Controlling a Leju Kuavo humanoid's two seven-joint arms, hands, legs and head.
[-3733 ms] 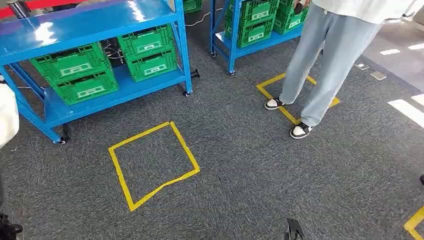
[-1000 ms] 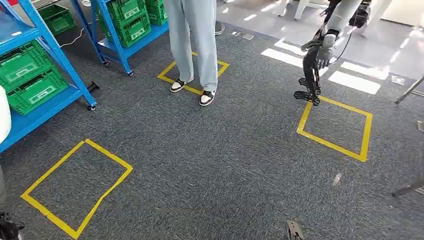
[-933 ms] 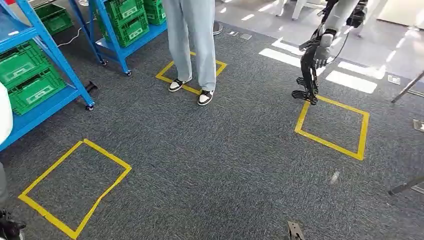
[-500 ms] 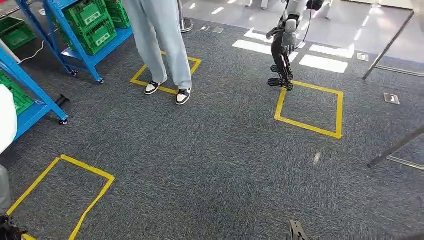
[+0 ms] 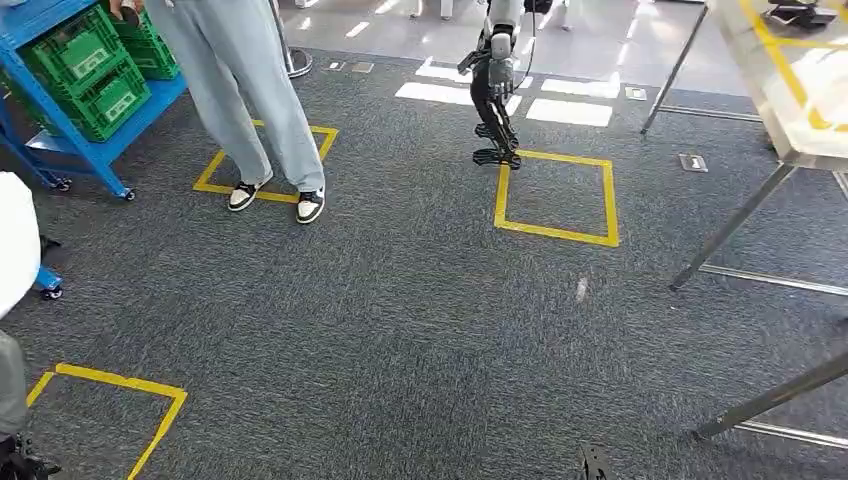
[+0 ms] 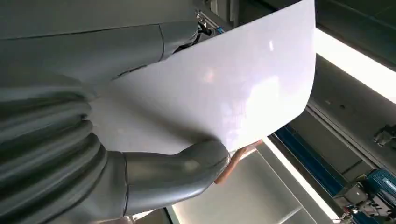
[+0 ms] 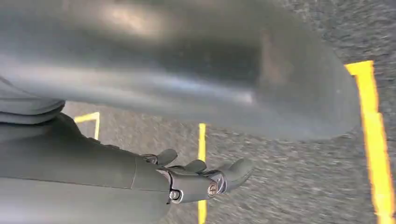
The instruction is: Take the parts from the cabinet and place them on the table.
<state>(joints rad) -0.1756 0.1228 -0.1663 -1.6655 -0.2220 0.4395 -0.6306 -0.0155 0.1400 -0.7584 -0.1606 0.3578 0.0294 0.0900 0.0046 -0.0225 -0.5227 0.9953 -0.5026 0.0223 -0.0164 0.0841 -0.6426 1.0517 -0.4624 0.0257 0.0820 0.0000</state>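
Note:
My left hand (image 6: pixel 116 172) grips a white curved panel part (image 6: pixel 233 93), with the thick thumb pressed on one face and grey fingers on the other. The same white part (image 5: pixel 12 240) shows at the left edge of the head view. My right hand (image 7: pixel 201 179) hangs over the carpet, its dark fingers loosely spread and holding nothing. The blue cabinet (image 5: pixel 60 130) with green crates (image 5: pixel 85 70) stands at the far left. A table (image 5: pixel 790 120) with yellow tape lines and metal legs stands at the upper right.
A person in light trousers (image 5: pixel 250 100) stands by the cabinet on a yellow taped square. Another humanoid robot (image 5: pixel 495 90) stands at the corner of a taped square (image 5: pixel 555 195). Table legs (image 5: pixel 770 400) slant across the carpet at lower right.
The whole view has swung to the right: the cabinet slid off to the left and the table came into view at the right. The white part stays in my left hand.

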